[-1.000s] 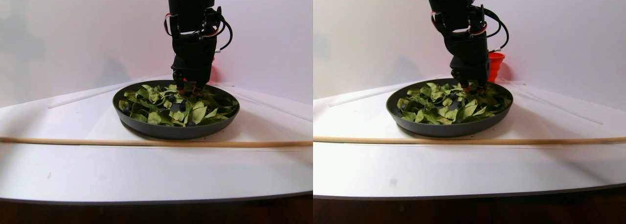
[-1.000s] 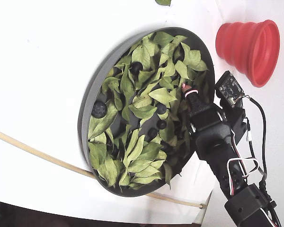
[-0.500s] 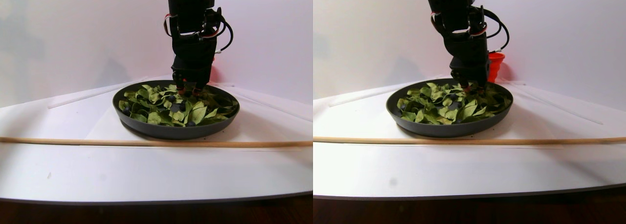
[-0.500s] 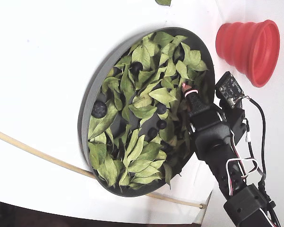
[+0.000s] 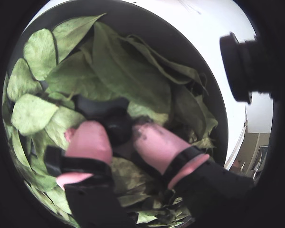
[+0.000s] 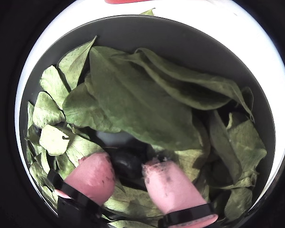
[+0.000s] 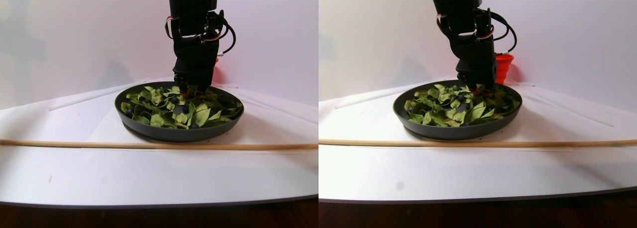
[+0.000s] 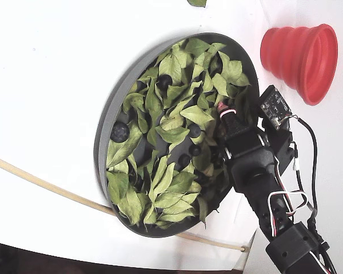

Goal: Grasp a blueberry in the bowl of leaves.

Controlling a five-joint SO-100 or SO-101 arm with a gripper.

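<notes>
The dark grey bowl holds many green leaves with several dark blueberries among them, such as one near its left rim. My gripper reaches down into the bowl's right side in the fixed view. In both wrist views its pink fingertips press on either side of one blueberry just above the leaves. The gripper is shut on that berry. In the stereo pair view the gripper sits at the leaves toward the back of the bowl.
A red ribbed cup stands just beyond the bowl, close to the arm. A long thin wooden stick lies across the white table in front of the bowl. One stray leaf lies outside the bowl.
The arm has barely moved, and the fingertips stay in the same part of the bowl. The leaves and the other berries have not moved.
</notes>
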